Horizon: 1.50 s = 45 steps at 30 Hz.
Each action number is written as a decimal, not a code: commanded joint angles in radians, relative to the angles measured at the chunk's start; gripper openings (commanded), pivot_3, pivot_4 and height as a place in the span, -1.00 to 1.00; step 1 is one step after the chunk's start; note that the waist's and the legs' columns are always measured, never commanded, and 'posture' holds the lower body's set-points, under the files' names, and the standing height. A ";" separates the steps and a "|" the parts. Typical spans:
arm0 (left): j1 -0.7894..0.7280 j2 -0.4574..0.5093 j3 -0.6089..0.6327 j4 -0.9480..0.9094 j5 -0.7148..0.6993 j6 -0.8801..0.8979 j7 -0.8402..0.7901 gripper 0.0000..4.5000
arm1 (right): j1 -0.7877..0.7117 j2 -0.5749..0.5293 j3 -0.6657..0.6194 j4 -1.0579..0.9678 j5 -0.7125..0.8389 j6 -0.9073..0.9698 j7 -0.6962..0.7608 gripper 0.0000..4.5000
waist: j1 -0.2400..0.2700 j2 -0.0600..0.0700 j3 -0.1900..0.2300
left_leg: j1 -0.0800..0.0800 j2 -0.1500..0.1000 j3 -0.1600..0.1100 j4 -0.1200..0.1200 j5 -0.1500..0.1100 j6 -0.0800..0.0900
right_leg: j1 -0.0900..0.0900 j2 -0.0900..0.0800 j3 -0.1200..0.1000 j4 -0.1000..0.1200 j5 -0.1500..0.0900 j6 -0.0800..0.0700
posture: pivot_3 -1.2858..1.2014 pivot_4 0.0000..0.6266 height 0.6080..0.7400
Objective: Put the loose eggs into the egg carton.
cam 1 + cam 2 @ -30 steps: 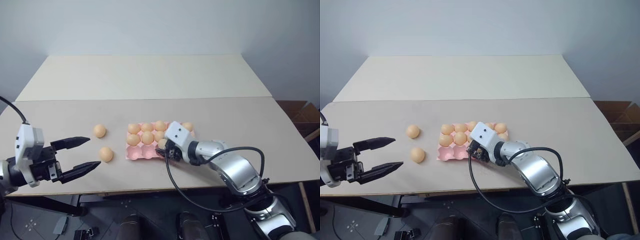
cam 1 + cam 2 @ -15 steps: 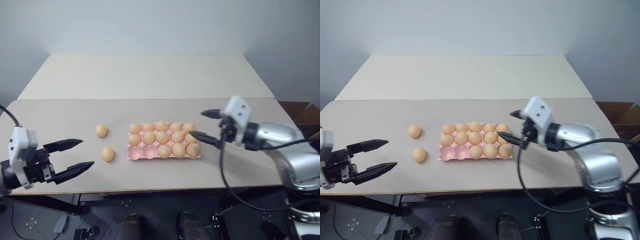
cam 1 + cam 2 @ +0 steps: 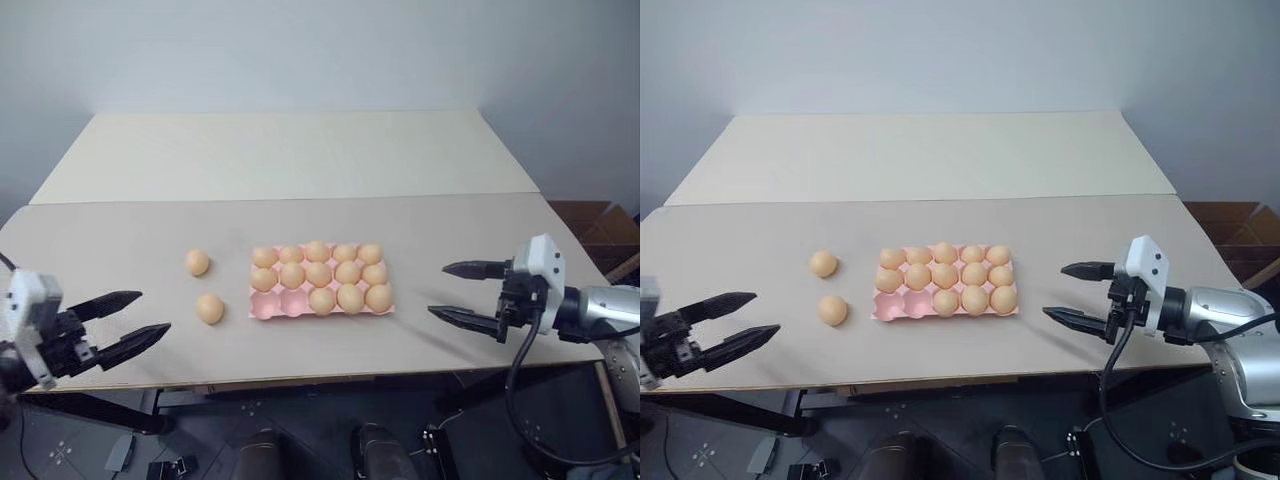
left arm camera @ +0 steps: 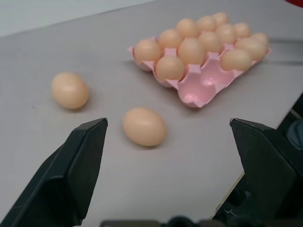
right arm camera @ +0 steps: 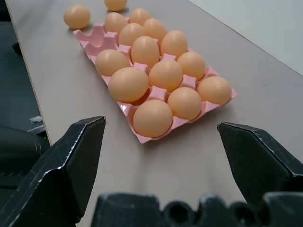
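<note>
Currently thirteen of the fifteen cups in the carton (image 3: 322, 309) are filled; the two empty cups sit side by side at the left end of the row nearest the robot, clear in the left wrist view. Two loose eggs lie on the table (image 3: 300, 160) to the left of the carton: the near egg (image 3: 210, 308) just beside the carton's left near corner but apart from it, the far egg (image 3: 198, 262) a little further back, also apart. Left gripper (image 3: 135, 322) hovers at the table's near left edge, jaws spread wide, holding nothing, aimed toward the near egg. Right gripper (image 3: 462, 292) hangs right of the carton, well clear of it, jaws likewise wide and empty. Judged step: between placements, with the last two eggs left to fetch; the left arm is the better placed for both. Next move calls for reaching forward and inward until the fingers straddle the near egg, closing gently, then carrying it to an empty near-row cup. The carton's long axis runs left to right across the table, its short ends facing the grippers. In the left wrist view the near egg lies on its side, long axis roughly crosswise to the fingers; which end is the blunt one I cannot tell.
</note>
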 commanded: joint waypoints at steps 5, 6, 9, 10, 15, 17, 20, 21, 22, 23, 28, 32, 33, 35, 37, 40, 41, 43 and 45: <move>-0.214 -0.107 -0.249 -0.061 0.093 0.186 0.401 1.00 | -0.035 0.010 0.007 -0.048 0.019 -0.024 -0.049 0.98 | 0.009 -0.001 0.000 | -0.001 -0.001 0.000 0.000 0.000 0.000 | 0.000 0.000 0.001 -0.001 0.008 0.001 | 0.03 -0.52 1.00; -0.246 -0.127 -0.265 -0.055 0.097 0.217 0.446 1.00 | -0.044 0.014 0.012 -0.045 0.013 -0.021 -0.067 0.98 | 0.009 -0.001 0.000 | -0.001 -0.001 0.000 0.000 0.000 0.000 | 0.000 0.000 0.001 -0.002 0.009 0.000 | 0.03 -0.52 1.00; -0.316 -0.170 -0.302 -0.049 0.093 0.313 0.537 1.00 | -0.070 0.018 0.022 -0.037 0.017 -0.014 -0.087 0.98 | 0.006 -0.002 0.000 | -0.001 -0.001 0.000 0.000 0.000 0.000 | 0.000 0.000 0.001 -0.001 0.010 0.001 | 0.03 -0.52 1.00; -0.329 -0.181 -0.314 -0.046 0.093 0.338 0.558 1.00 | -0.073 0.015 0.024 -0.037 0.020 -0.014 -0.088 0.98 | 0.005 -0.002 0.000 | -0.001 -0.001 0.000 0.000 0.000 0.000 | 0.000 0.000 0.001 -0.001 0.010 0.001 | 0.03 -0.52 1.00; -0.365 -0.248 -0.370 -0.054 0.098 0.409 0.638 1.00 | -0.073 0.007 0.026 -0.044 0.025 -0.017 -0.085 0.98 | 0.004 -0.002 0.000 | -0.001 -0.001 -0.001 0.000 0.000 0.000 | 0.000 0.000 0.001 -0.002 0.009 0.001 | 0.03 -0.52 1.00; -0.381 -0.267 -0.378 -0.057 0.099 0.442 0.670 1.00 | -0.074 0.009 0.027 -0.046 0.025 -0.015 -0.088 0.98 | 0.006 -0.002 0.000 | -0.001 -0.002 0.000 0.000 0.000 0.000 | 0.000 0.000 0.001 -0.001 0.010 0.001 | 0.03 -0.52 1.00; -0.407 -0.286 -0.363 -0.059 0.094 0.476 0.703 0.74 | -0.074 0.014 0.030 -0.052 0.026 -0.013 -0.097 1.00 | 0.007 -0.002 0.000 | -0.001 -0.002 -0.001 0.000 0.000 0.000 | 0.001 0.000 0.001 -0.001 0.010 0.001 | 0.03 -0.52 1.00; -0.416 -0.288 -0.356 -0.056 0.093 0.480 0.710 0.61 | -0.074 0.018 0.030 -0.054 0.029 -0.011 -0.102 1.00 | 0.007 -0.002 0.000 | 0.000 -0.002 -0.001 0.000 0.000 0.000 | 0.001 0.000 0.001 -0.001 0.010 0.001 | 0.03 -0.52 1.00; -0.422 -0.285 -0.351 -0.055 0.093 0.480 0.710 0.46 | -0.073 0.021 0.030 -0.057 0.030 -0.010 -0.107 1.00 | 0.007 -0.002 0.000 | 0.000 -0.002 -0.001 0.000 0.000 0.000 | 0.001 0.000 0.001 -0.001 0.010 0.001 | 0.03 -0.52 1.00; -0.430 -0.281 -0.346 -0.056 0.090 0.484 0.708 0.35 | -0.071 0.023 0.028 -0.060 0.030 -0.009 -0.112 1.00 | 0.007 -0.002 0.000 | -0.001 -0.002 0.000 0.000 0.000 0.000 | 0.001 0.000 0.001 -0.001 0.010 0.001 | 0.03 -0.52 1.00; -0.413 -0.183 -0.354 -0.113 0.088 0.378 0.567 -0.10 | -0.063 0.032 0.016 -0.079 0.045 0.005 -0.145 1.00 | 0.005 -0.002 0.000 | -0.001 -0.002 0.000 0.000 0.000 0.000 | 0.000 0.000 0.001 -0.001 0.009 0.001 | 0.03 -0.52 1.00; -0.392 -0.129 -0.305 -0.133 0.026 0.225 0.353 -0.10 | -0.053 0.035 0.018 -0.094 0.050 0.008 -0.165 1.00 | 0.006 -0.002 0.000 | -0.002 -0.002 0.000 0.000 0.000 0.000 | -0.001 -0.001 0.001 -0.001 0.009 0.000 | 0.03 -0.52 1.00; -0.404 -0.121 -0.317 -0.131 0.008 0.203 0.303 -0.10 | -0.051 0.037 0.022 -0.095 0.049 0.006 -0.169 1.00 | 0.006 -0.002 0.000 | -0.002 -0.002 0.000 0.000 0.000 0.000 | 0.000 -0.001 0.001 -0.002 0.009 0.000 | 0.03 -0.52 1.00; -0.429 -0.111 -0.360 -0.121 0.002 0.167 0.236 -0.10 | -0.051 0.040 0.030 -0.095 0.046 0.004 -0.176 1.00 | 0.010 -0.002 0.000 | -0.002 -0.002 0.001 0.000 0.000 0.000 | 0.000 -0.001 0.001 -0.002 0.009 0.000 | 0.03 -0.52 1.00; -0.478 -0.124 -0.437 -0.102 0.017 0.145 0.204 -0.10 | -0.051 0.042 0.038 -0.093 0.042 0.001 -0.180 1.00 | 0.017 -0.002 0.000 | -0.002 -0.002 0.001 0.000 0.000 0.000 | 0.000 -0.001 0.001 -0.002 0.009 0.000 | 0.03 -0.52 1.00; -0.559 -0.163 -0.577 -0.067 0.087 0.121 0.212 -0.10 | -0.064 0.047 0.045 -0.082 0.039 0.004 -0.187 1.00 | 0.022 -0.002 0.000 | -0.002 -0.003 0.000 0.001 0.000 0.000 | 0.001 -0.001 0.001 -0.002 0.009 0.001 | 0.03 -0.52 1.00; -0.585 -0.185 -0.620 -0.049 0.108 0.114 0.219 -0.10 | -0.066 0.047 0.047 -0.079 0.038 0.003 -0.188 1.00 | 0.020 -0.002 0.000 | -0.002 -0.003 0.000 0.002 0.000 0.000 | 0.001 -0.001 0.001 -0.002 0.010 0.001 | 0.03 -0.52 1.00; -0.622 -0.216 -0.676 -0.022 0.133 0.109 0.225 -0.10 | -0.066 0.045 0.049 -0.078 0.037 0.001 -0.188 1.00 | 0.020 -0.002 0.000 | -0.002 -0.003 0.000 0.002 0.000 0.000 | 0.001 -0.001 0.001 -0.002 0.010 0.002 | 0.03 -0.52 1.00; -0.654 -0.233 -0.723 0.001 0.156 0.123 0.225 -0.10 | -0.066 0.042 0.045 -0.083 0.037 0.004 -0.194 1.00 | 0.015 -0.002 0.000 | -0.003 -0.003 0.000 0.002 0.000 0.000 | 0.000 0.000 0.002 -0.003 0.010 0.002 | 0.03 -0.52 1.00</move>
